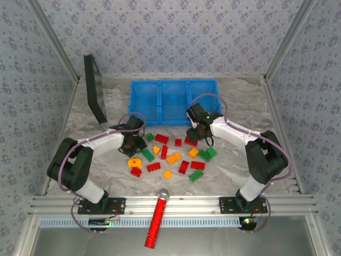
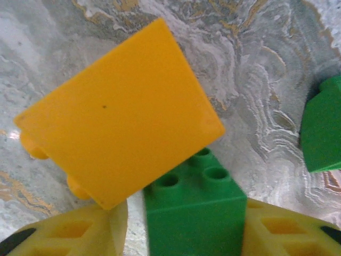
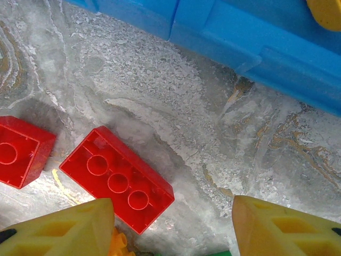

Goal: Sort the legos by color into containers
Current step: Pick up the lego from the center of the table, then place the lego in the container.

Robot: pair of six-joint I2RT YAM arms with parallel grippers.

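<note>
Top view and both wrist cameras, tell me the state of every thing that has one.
Left gripper, open, fingers straddling green brick.
Green brick, studs up, not yet gripped.
Orange brick, tipped, studs facing sideways.
Right gripper, open.
Long red brick, upside down.
Short red brick, upside down.
Blue tray, open side up.
Black panel, standing on edge.
Red cylinder, lying across the front rail.

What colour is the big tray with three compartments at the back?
The tray is bright blue, clearest in the top external view.

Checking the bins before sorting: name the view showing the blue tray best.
Top external: the whole blue tray, all three compartments, is visible. The right wrist catches a stretch of its near wall.
</note>
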